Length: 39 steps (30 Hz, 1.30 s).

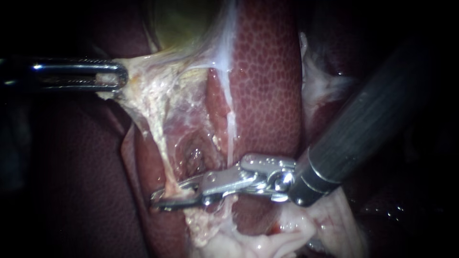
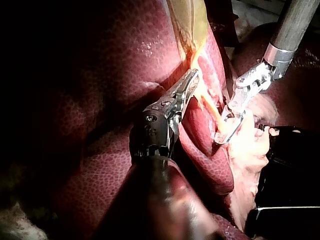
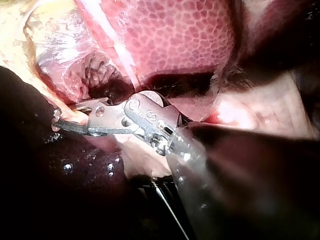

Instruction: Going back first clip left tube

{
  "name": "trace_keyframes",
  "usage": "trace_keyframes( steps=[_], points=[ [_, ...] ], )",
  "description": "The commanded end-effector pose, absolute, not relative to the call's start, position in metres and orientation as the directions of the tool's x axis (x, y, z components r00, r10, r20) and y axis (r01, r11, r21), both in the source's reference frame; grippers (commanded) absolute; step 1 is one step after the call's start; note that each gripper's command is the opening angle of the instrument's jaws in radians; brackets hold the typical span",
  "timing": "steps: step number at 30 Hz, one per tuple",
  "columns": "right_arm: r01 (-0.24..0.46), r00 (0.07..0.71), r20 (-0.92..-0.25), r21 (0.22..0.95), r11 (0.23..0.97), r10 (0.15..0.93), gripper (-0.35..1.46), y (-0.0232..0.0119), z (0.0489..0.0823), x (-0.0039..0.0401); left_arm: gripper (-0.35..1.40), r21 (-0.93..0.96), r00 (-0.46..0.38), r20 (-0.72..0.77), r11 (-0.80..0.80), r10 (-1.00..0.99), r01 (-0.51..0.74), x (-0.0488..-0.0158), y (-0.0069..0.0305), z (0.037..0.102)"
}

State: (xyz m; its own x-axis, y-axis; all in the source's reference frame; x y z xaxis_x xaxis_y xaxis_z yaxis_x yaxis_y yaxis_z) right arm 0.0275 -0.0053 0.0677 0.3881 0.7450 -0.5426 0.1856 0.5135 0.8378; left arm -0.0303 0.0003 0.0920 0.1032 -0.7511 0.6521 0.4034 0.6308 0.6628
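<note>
In the endoscope view my left instrument (image 1: pixel 114 76) has its jaws clamped on pale tissue (image 1: pixel 141 71), and my right instrument (image 1: pixel 166 193) has its jaws apart with the thin left tube (image 1: pixel 160 153) running between them. In the left wrist view the left instrument (image 2: pixel 192 80) pinches that tissue, and the tube (image 2: pixel 209 104) reaches into the right instrument (image 2: pixel 226 131) beside it. In the right wrist view the right instrument (image 3: pixel 62 122) has the tube between its parted jaws, with the liver (image 3: pixel 185 35) ahead
</note>
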Motion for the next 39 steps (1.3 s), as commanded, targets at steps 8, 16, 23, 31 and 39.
trace_keyframes(
  steps=[8,16,23,31,39],
  points=[
    [0.215,0.382,-0.543,0.839,0.499,0.748,-0.35,-0.0054,0.0676,0.0279,-0.35,0.663,0.103,0.652,0.631,-0.751,0.403,-0.0303,0.0003,0.0920],
    [0.263,0.285,-0.584,0.810,0.524,0.760,0.56,-0.0050,0.0678,0.0293,-0.35,0.662,0.103,0.652,0.631,-0.751,0.404,-0.0303,0.0002,0.0919],
    [0.290,0.253,-0.675,0.737,0.611,0.693,0.60,-0.0045,0.0682,0.0300,-0.35,0.662,0.103,0.652,0.631,-0.751,0.405,-0.0304,0.0001,0.0917],
    [0.271,0.221,-0.723,0.690,0.671,0.655,0.60,-0.0016,0.0682,0.0288,-0.35,0.662,0.103,0.652,0.630,-0.751,0.406,-0.0304,0.0000,0.0916],
    [0.255,0.214,-0.729,0.684,0.684,0.650,0.60,-0.0001,0.0690,0.0272,-0.35,0.662,0.103,0.652,0.630,-0.751,0.406,-0.0305,0.0000,0.0915]
  ],
)
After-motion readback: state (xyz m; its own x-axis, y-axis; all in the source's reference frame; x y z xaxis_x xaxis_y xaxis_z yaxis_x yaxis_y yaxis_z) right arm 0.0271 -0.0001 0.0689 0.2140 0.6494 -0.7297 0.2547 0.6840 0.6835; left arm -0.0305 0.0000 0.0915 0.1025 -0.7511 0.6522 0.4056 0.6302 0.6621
